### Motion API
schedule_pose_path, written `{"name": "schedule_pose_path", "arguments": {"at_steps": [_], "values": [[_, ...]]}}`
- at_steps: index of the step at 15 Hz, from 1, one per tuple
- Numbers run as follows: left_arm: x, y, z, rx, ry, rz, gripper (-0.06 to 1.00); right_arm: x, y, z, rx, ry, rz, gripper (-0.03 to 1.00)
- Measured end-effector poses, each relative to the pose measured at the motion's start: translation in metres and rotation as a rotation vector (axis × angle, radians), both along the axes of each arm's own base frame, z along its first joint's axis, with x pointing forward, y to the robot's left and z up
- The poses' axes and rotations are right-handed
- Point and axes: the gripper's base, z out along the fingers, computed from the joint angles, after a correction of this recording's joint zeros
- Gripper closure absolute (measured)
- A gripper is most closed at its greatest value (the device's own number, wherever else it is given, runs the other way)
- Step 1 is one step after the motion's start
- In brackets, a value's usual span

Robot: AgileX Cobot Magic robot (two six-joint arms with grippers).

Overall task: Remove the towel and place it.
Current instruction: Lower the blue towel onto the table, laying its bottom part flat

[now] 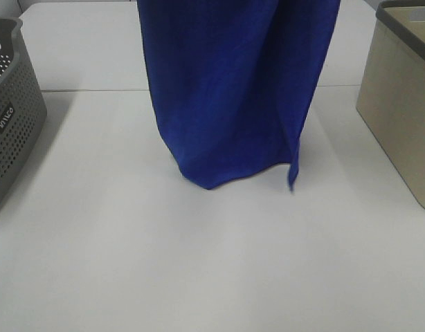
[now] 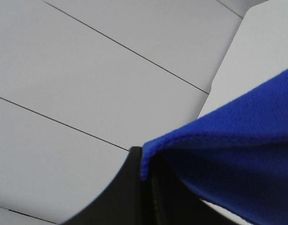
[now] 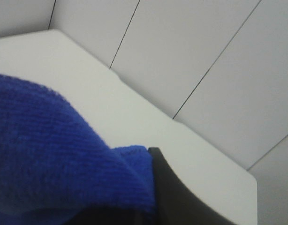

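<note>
The royal-blue towel (image 1: 233,90) hangs in the middle of the exterior high view, held up from above the frame, with its lower edge just above the white table (image 1: 199,263). Neither gripper shows in that view. In the left wrist view my left gripper (image 2: 146,178) is shut on the towel's top edge (image 2: 238,159), with a black finger (image 2: 125,197) below the cloth. In the right wrist view my right gripper (image 3: 151,187) is shut on the towel (image 3: 50,154) at another top corner, with a black finger (image 3: 174,197) beside the cloth.
A grey perforated basket (image 1: 8,111) stands at the left edge of the table. A beige bin with a grey rim (image 1: 403,97) stands at the right edge. Bare white table lies in front of the towel.
</note>
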Motion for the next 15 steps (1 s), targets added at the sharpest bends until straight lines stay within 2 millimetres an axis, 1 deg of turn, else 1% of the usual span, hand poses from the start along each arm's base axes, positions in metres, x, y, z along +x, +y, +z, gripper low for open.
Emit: {"name": "schedule_pose_path", "arguments": {"at_steps": [1,2,3,4,5,6,7,8,9,10,11,12,13,14,15], "values": [[0.015,0.005,-0.006,-0.018,-0.011,0.004,0.94,0.013,0.006,-0.005,0.032,-0.041,0.005,0.95],[0.022,0.009,-0.009,-0.027,-0.021,0.007,0.94,0.021,0.009,-0.009,0.047,-0.050,0.008,0.95],[0.040,0.015,-0.017,-0.063,-0.047,-0.006,0.94,0.037,0.015,-0.019,0.074,-0.072,0.011,0.95],[0.057,0.019,-0.025,-0.108,-0.082,-0.039,0.94,0.056,0.023,-0.034,0.106,-0.101,0.011,0.95],[0.096,0.027,-0.056,-0.140,-0.141,-0.117,0.94,0.091,0.035,-0.059,0.174,-0.203,0.002,0.95],[0.107,0.029,-0.065,-0.146,-0.156,-0.138,0.94,0.100,0.038,-0.066,0.188,-0.232,-0.002,0.95],[0.126,0.033,-0.076,-0.146,-0.197,-0.167,0.94,0.117,0.043,-0.079,0.214,-0.282,-0.008,0.95],[0.144,0.036,-0.082,-0.138,-0.240,-0.170,0.94,0.135,0.049,-0.085,0.255,-0.347,-0.013,0.95],[0.161,0.041,-0.075,-0.146,-0.306,-0.153,0.94,0.148,0.053,-0.079,0.319,-0.411,-0.015,0.95],[0.174,0.046,-0.065,-0.167,-0.373,-0.134,0.94,0.152,0.055,-0.076,0.351,-0.428,-0.014,0.95],[0.177,0.049,-0.046,-0.198,-0.456,-0.126,0.94,0.162,0.059,-0.071,0.413,-0.460,-0.008,0.95],[0.177,0.050,-0.038,-0.209,-0.499,-0.123,0.94,0.167,0.061,-0.059,0.450,-0.508,0.005,0.95],[0.175,0.051,-0.024,-0.227,-0.574,-0.121,0.94,0.167,0.062,-0.048,0.460,-0.540,0.016,0.95],[0.177,0.052,-0.022,-0.235,-0.605,-0.117,0.94,0.166,0.061,-0.042,0.455,-0.544,0.019,0.95],[0.179,0.052,-0.024,-0.236,-0.607,-0.110,0.94,0.166,0.062,-0.042,0.440,-0.529,0.019,0.95]]}}
